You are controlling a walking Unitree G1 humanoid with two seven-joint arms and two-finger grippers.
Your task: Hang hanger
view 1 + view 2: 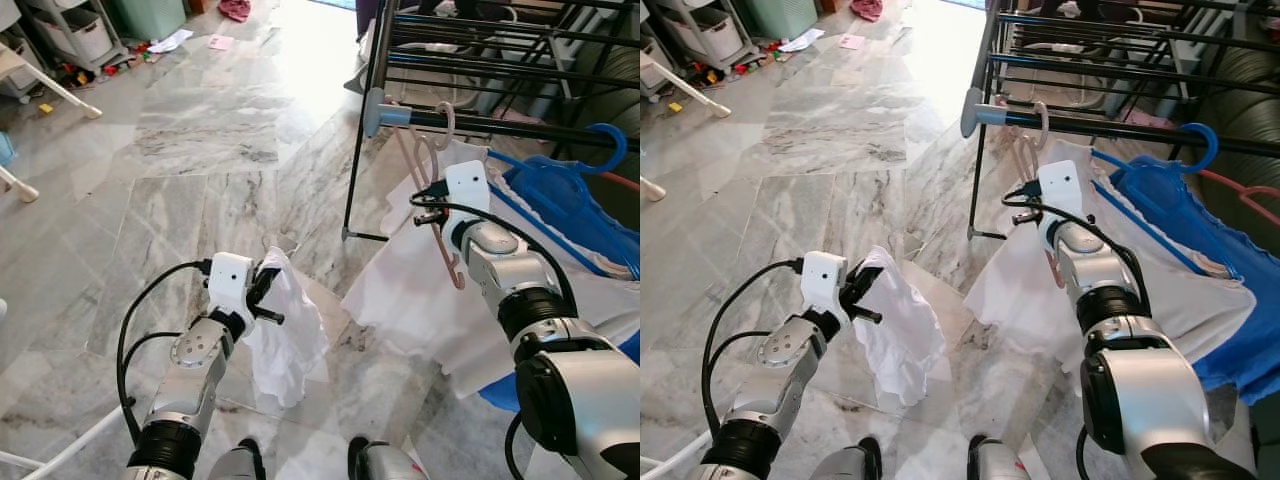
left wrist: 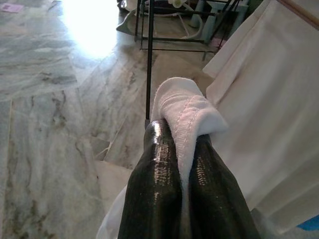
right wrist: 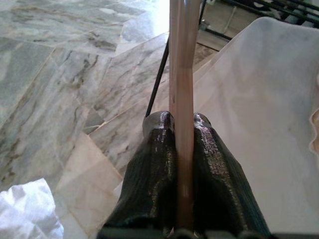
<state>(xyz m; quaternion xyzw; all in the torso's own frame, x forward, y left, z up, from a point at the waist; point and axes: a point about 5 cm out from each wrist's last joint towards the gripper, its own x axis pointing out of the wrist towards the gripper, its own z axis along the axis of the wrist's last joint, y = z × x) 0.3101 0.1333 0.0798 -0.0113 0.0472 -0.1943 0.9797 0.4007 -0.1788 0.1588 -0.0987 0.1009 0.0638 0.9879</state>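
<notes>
Hanger (image 1: 443, 215) (pink, light, stiff plastic) sits clamped in right gripper (image 1: 432, 207) at 2 o'clock; left gripper (image 1: 262, 290) pinches white cloth (image 1: 290, 335).

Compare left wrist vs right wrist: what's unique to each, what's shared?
Left wrist: the left end effector shut on a white cloth.

Right wrist: the right end effector shut on a pink hanger, with the crumpled cloth low in a corner.

Both: marble floor, a black rack leg and a hanging white sheet.
</notes>
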